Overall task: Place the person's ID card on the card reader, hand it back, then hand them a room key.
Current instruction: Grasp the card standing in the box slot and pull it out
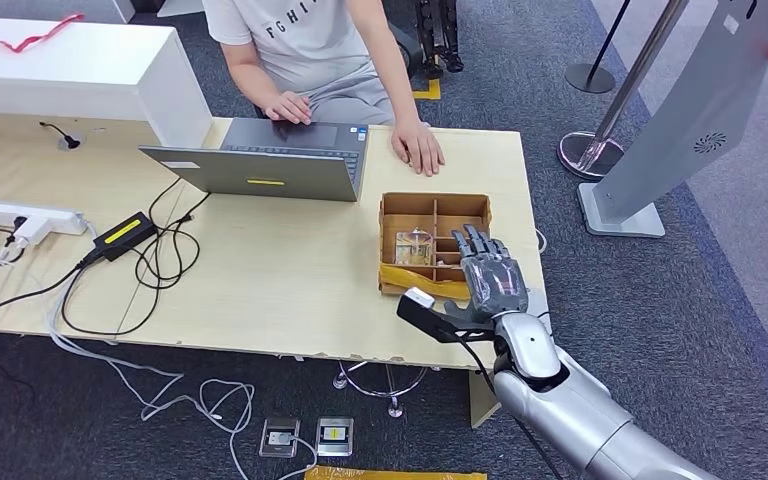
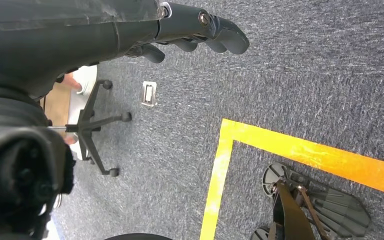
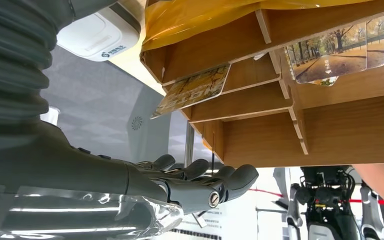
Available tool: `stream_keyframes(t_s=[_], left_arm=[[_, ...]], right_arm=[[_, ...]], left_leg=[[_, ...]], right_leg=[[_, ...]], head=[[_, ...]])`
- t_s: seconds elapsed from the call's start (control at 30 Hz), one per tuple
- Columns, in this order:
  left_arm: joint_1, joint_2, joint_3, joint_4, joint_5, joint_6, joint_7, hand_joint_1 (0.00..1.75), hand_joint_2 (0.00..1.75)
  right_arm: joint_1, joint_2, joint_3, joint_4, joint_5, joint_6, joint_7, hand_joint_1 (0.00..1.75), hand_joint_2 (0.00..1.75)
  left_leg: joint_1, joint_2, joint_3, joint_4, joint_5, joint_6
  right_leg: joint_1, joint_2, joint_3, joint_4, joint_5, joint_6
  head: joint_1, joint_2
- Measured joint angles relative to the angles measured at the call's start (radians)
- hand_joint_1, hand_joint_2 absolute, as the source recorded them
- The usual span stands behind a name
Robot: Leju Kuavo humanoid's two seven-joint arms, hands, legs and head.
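Several cards are seen in the wooden divided box (image 1: 436, 207), right of centre in the head view: a few overlapping scenic cards (image 3: 336, 49) at the upper right of the right wrist view, another card (image 3: 192, 90) leaning in a compartment nearer its centre. The right hand (image 1: 488, 278) is held flat at the box's near right corner, fingers stretched and holding nothing. The left hand (image 2: 200, 30) is hung over the carpet with its fingers stretched out and nothing in it. A room key is probably to be picked here. The fingers should be lowered into one compartment only, and the card pinched by its free edge, so that the thin dividers are not pushed. The person's hand (image 1: 418, 146) is rested on the table (image 1: 280, 290) above the box.
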Motion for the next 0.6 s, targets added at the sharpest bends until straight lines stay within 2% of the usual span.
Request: stream_keyframes(t_s=[0.1, 0.13, 0.23, 0.27, 0.5, 0.57, 0.6], left_arm=[[-0.001, 0.0, 0.0, 0.0, 0.0, 0.0, 0.0, 0.0, 0.0], [-0.001, 0.0, 0.0, 0.0, 0.0, 0.0, 0.0, 0.0, 0.0], [-0.002, 0.0, 0.0, 0.0, 0.0, 0.0, 0.0, 0.0, 0.0], [-0.002, 0.0, 0.0, 0.0, 0.0, 0.0, 0.0, 0.0, 0.0], [-0.002, 0.0, -0.001, 0.0, -0.002, -0.001, 0.0, 0.0, 0.0], [-0.003, 0.0, -0.001, 0.0, -0.003, -0.001, 0.0, 0.0, 0.0], [-0.003, 0.0, -0.001, 0.0, -0.003, -0.001, 0.0, 0.0, 0.0]], right_arm=[[-0.004, 0.013, 0.0, 0.018, 0.017, 0.0, -0.004, 0.0, 1.75], [-0.006, 0.019, 0.0, 0.024, 0.024, 0.0, -0.003, 0.3, 1.75], [-0.011, 0.029, 0.001, 0.04, 0.048, -0.006, 0.009, 1.61, 1.75], [-0.013, 0.032, 0.001, 0.046, 0.057, -0.01, 0.014, 1.75, 1.75], [-0.025, 0.037, 0.001, 0.091, 0.099, -0.029, 0.035, 1.73, 1.75], [-0.027, 0.037, 0.001, 0.099, 0.11, -0.035, 0.038, 1.45, 1.75], [-0.028, 0.037, 0.001, 0.103, 0.115, -0.038, 0.039, 1.02, 1.75]], left_leg=[[0.0, 0.0, 0.0, 0.0, 0.0, 0.0], [0.0, 0.0, 0.0, 0.0, 0.0, 0.0], [0.0, 0.0, 0.0, 0.0, 0.0, 0.0], [0.0, 0.0, 0.0, 0.0, 0.0, 0.0], [0.0, 0.0, 0.0, 0.0, 0.0, 0.0], [0.0, 0.0, 0.0, 0.0, 0.0, 0.0], [0.0, 0.0, 0.0, 0.0, 0.0, 0.0]], right_leg=[[0.0, 0.0, 0.0, 0.0, 0.0, 0.0], [0.0, 0.0, 0.0, 0.0, 0.0, 0.0], [0.0, 0.0, 0.0, 0.0, 0.0, 0.0], [0.0, 0.0, 0.0, 0.0, 0.0, 0.0], [0.0, 0.0, 0.0, 0.0, 0.0, 0.0], [0.0, 0.0, 0.0, 0.0, 0.0, 0.0], [0.0, 0.0, 0.0, 0.0, 0.0, 0.0]], head=[[0.0, 0.0], [0.0, 0.0], [0.0, 0.0], [0.0, 0.0], [0.0, 0.0], [0.0, 0.0], [0.0, 0.0]])
